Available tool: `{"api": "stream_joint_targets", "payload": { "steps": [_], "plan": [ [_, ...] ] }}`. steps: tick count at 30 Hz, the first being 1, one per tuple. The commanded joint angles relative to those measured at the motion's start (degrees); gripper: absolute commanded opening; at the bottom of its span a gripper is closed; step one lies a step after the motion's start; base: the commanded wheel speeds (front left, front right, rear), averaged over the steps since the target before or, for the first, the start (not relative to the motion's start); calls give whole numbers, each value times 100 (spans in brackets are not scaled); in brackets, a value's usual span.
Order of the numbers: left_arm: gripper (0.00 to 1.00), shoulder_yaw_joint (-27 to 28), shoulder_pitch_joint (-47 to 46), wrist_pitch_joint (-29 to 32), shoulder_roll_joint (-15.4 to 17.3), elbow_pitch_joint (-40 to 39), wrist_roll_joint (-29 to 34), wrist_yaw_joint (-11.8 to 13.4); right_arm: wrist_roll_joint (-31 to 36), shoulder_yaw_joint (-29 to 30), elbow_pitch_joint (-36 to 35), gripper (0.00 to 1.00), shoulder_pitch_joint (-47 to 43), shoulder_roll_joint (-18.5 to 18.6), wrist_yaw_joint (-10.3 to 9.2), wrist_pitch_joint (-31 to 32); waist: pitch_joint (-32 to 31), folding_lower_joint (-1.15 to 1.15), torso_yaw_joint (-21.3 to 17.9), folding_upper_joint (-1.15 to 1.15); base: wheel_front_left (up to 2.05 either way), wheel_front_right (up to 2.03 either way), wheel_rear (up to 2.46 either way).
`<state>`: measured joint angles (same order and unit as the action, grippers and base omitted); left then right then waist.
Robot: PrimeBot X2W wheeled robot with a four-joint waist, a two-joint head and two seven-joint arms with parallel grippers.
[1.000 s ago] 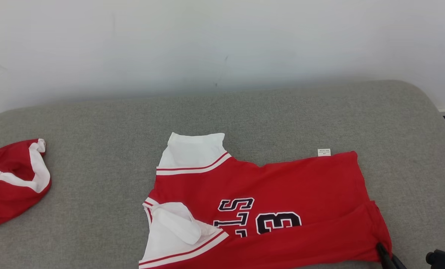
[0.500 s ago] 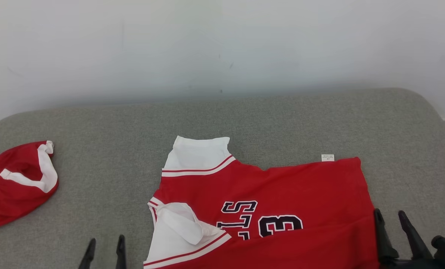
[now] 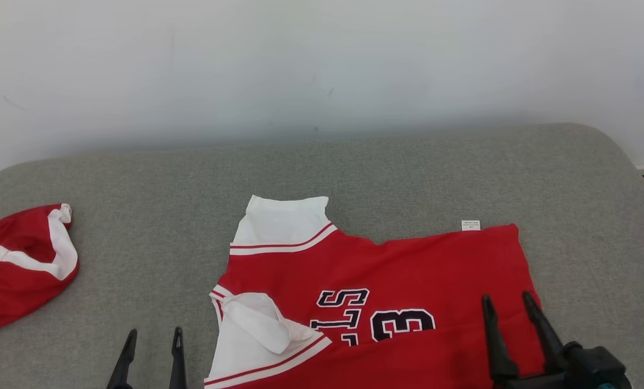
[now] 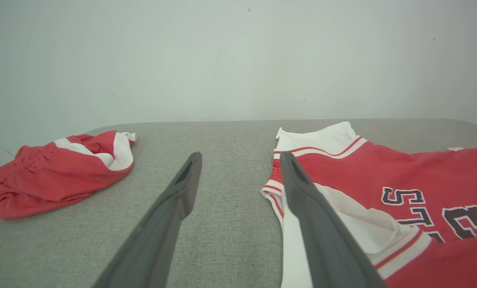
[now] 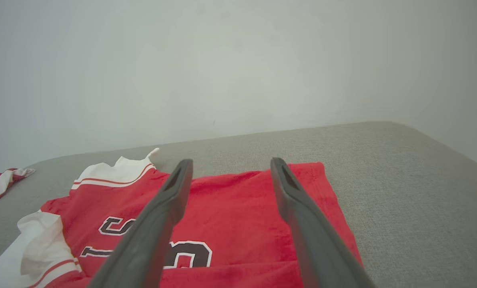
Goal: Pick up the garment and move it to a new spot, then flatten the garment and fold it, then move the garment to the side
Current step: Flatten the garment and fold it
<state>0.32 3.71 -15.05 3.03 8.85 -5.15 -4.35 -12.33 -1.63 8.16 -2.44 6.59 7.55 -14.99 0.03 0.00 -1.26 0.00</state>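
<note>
Across the grey fabric-covered bench lies the red-and-white jersey with dark lettering, flat near the front edge. Well apart at the left sits a crumpled red-and-white garment. The right tool, fingers spread and empty, hangs over the jersey's right end. The left tool, likewise spread, stands just beside its white sleeve.

Red jersey w/ white sleeves lies partly folded on grey cushion.
</note>
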Motion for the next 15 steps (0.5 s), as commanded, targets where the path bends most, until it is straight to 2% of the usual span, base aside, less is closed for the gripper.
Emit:
{"api": "stream_joint_targets", "payload": {
  "steps": [1, 8, 15],
  "plan": [
    [100, 18, 60, -18, -13, 41, 30, 30, 89, -27, 18, 100, -55, -32, -15, -23, 13, 0, -16, 0, 0, 0, 0],
    [100, 115, 114, -18, -17, 311, -158, 184, 284, 127, 67, 100, -154, -175, -15, -24, 61, 0, -18, 0, 0, 0, 0],
    [100, 242, 115, -18, -17, 356, -171, 164, 299, 386, 48, 100, -185, -279, -15, -25, 85, 0, -8, 0, 0, 0, 0]
  ]
}}
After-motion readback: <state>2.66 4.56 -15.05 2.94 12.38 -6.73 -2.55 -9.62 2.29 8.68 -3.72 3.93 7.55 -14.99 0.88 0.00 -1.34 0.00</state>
